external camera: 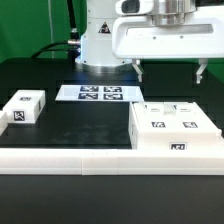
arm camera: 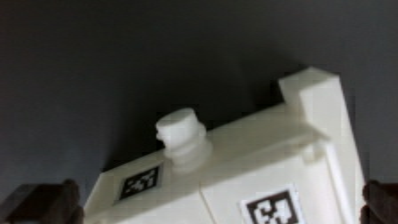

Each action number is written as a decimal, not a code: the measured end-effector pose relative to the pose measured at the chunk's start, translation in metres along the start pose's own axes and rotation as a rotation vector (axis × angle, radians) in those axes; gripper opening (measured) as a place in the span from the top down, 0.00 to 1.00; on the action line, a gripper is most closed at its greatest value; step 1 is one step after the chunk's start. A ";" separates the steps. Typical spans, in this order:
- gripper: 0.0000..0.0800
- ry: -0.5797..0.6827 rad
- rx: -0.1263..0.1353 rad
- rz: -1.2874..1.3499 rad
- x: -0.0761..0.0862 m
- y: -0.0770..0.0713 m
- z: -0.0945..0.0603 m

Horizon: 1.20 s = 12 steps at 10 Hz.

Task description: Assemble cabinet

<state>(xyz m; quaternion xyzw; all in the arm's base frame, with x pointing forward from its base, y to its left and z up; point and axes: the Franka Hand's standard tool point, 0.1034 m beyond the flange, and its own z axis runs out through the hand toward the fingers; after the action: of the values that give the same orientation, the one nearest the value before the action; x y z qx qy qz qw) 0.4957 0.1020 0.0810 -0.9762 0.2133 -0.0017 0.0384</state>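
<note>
White cabinet point(external camera: 175, 130) is seen on the black worktop point(external camera: 90, 125) beneath the jaws, which are spread wide and empty. A block point(external camera: 23, 107) is seen loose well aside, so assembly is judged unfinished.

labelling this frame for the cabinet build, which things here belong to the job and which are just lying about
In the job:
- cabinet, on the table at the exterior view's right
- gripper, open, above the cabinet, holding nothing

Lying about:
- small white tagged block, off at the exterior view's left, untouched
- marker board, flat at the back
</note>
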 end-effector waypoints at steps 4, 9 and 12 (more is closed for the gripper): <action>0.00 -0.025 -0.015 -0.058 -0.010 0.003 0.012; 0.00 -0.049 -0.061 -0.377 0.002 0.017 0.031; 0.00 -0.051 -0.057 -0.368 0.001 0.016 0.032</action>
<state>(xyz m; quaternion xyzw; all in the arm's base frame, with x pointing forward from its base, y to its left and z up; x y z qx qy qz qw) 0.4904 0.0890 0.0481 -0.9992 0.0299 0.0221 0.0152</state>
